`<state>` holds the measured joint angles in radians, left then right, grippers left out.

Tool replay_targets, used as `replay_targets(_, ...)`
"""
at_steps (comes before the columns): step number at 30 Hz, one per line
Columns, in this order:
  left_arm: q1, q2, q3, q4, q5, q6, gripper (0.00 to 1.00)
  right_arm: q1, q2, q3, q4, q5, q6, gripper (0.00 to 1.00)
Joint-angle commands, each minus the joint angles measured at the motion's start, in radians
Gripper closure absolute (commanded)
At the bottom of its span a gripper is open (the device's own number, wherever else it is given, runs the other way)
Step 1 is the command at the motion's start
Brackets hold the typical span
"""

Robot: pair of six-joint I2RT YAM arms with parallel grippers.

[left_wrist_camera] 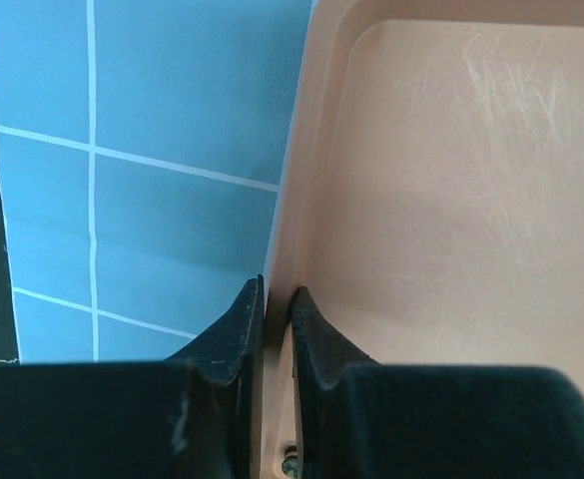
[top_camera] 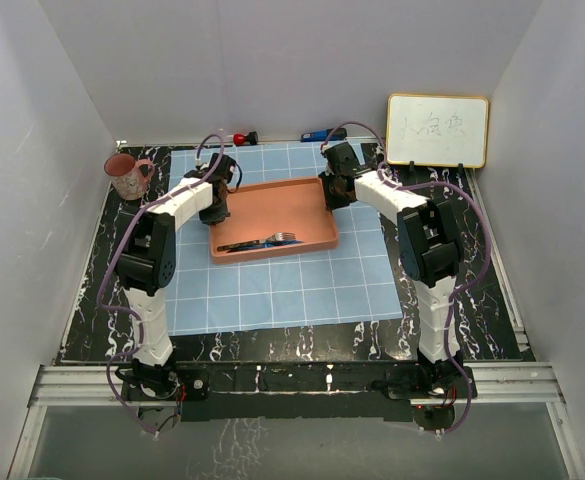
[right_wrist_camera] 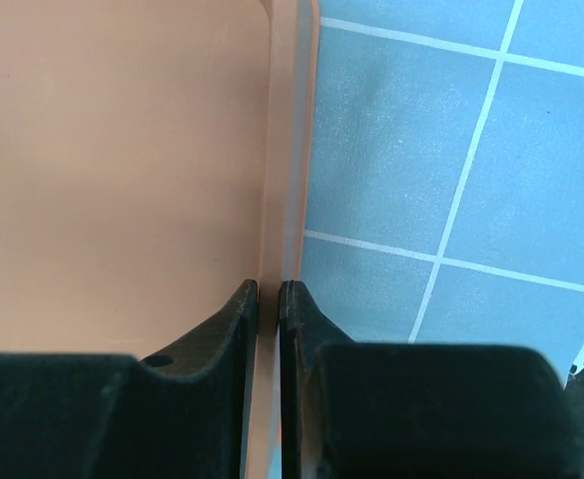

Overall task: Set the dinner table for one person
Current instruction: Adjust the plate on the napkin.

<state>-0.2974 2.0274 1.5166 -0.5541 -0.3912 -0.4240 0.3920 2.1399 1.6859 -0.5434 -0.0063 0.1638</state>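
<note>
From above, the black marbled tabletop point(top_camera: 292, 345) fills the floor of the booth, with a blue gridded cloth point(top_camera: 272, 290) spread over its middle. An orange tray point(top_camera: 272, 205) lies on the cloth, and cutlery point(top_camera: 267, 241) rests along its 6 o'clock edge. A pink cup point(top_camera: 129, 177) stands at 10 o'clock and a whiteboard point(top_camera: 437, 130) at 1 o'clock. The left arm point(top_camera: 177, 210) reaches the tray's 9 o'clock rim, the right arm point(top_camera: 397, 205) its 3 o'clock rim.

In the left wrist view, the left jaws are pinched closed on the tray's thin rim wall, one finger inside and one outside.

In the right wrist view, the right jaws clamp the opposite rim likewise.

Judging from this two-sided hold, the tray is being carried or placed. Both arms should move together and keep it level, or the cutlery may slide.
</note>
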Motion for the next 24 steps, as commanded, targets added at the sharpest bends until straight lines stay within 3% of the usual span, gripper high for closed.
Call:
replay_targets(1,-0.019,0.008,0.048,0.071,0.031,-0.022,1.0,0.059,-0.018,-0.01,0.033,-0.133,0.036,1.0)
replay_targets(24,-0.018,0.071,0.105,0.063,0.038,-0.01,1.0,0.066,0.02,-0.003,0.024,-0.17,0.047,1.0)
